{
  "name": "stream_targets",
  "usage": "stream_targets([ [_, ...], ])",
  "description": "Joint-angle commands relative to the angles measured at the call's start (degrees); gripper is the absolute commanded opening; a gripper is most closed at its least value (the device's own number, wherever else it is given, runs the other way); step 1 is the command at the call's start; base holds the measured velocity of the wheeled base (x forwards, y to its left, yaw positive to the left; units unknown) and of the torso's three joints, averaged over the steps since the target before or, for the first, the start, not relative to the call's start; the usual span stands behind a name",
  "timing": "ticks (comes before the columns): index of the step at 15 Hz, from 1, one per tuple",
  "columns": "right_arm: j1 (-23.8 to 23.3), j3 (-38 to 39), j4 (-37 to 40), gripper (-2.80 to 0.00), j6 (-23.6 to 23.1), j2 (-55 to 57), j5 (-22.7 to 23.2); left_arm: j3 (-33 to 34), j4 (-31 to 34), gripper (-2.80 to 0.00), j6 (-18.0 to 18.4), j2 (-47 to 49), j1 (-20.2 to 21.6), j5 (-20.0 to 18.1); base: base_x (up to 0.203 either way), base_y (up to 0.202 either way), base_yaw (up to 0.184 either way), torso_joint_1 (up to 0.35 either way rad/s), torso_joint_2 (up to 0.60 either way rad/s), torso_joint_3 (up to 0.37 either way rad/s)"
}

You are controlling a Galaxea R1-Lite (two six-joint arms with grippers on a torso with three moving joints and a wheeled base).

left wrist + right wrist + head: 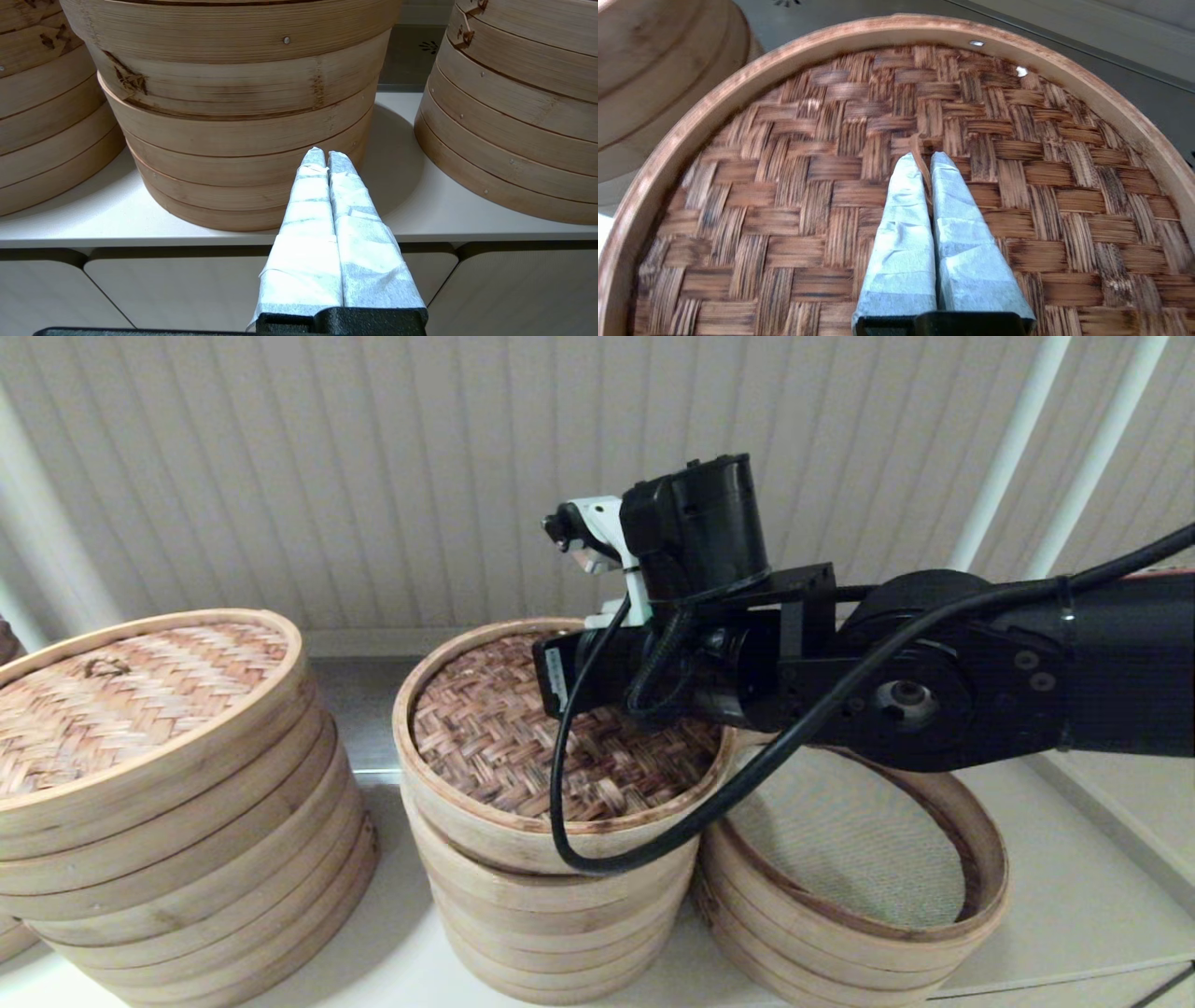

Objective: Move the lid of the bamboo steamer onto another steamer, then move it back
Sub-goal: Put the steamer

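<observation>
A: Where do we find the bamboo steamer lid (pixel 523 747)?

B: We see it on top of the middle stack (pixel 551 915) on the white counter (pixel 1074 905), its dark woven face up and its pale rim askew on the rings below. It sits tilted there, near the counter's front edge.

A: And our right gripper (pixel 924 161)?

B: It is over the middle of the lid. In the right wrist view we see its two wrapped fingers (pixel 903 224) drawn nearly together, pinching a thin brown strip that stands up from the weave (the lid's small loop, as far as we can tell).

A: The other steamer (pixel 859 896)?

B: It stands just beside the middle stack, toward the counter's right end, uncovered, with its grey-green mesh showing. Our right arm reaches across above it.

A: What about our left gripper (pixel 326 156)?

B: It hangs low before the counter's front edge, fingers pressed together and holding nothing. The big stack with the tan lid (pixel 140 700) stands at the left end.
</observation>
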Motion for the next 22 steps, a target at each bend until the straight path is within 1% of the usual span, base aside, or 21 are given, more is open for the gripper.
stream_targets([
  [1,0.1,-0.1,-0.1,-2.80,0.0,0.6,0.0,0.0,0.0,-2.80,0.0,0.0,0.0,0.0,0.000,0.000,0.000,0.000,0.00,0.000],
  [10,-0.3,-5.2,0.6,-2.80,-0.3,4.3,-0.1,0.0,0.0,-2.80,-0.1,0.0,0.0,0.0,0.000,0.000,0.000,0.000,0.00,0.000],
  [22,-0.1,0.0,-0.2,-2.80,-0.1,3.4,-0.6,0.0,0.0,-2.80,0.0,0.0,0.0,0.0,0.000,0.000,0.000,0.000,0.00,0.000],
])
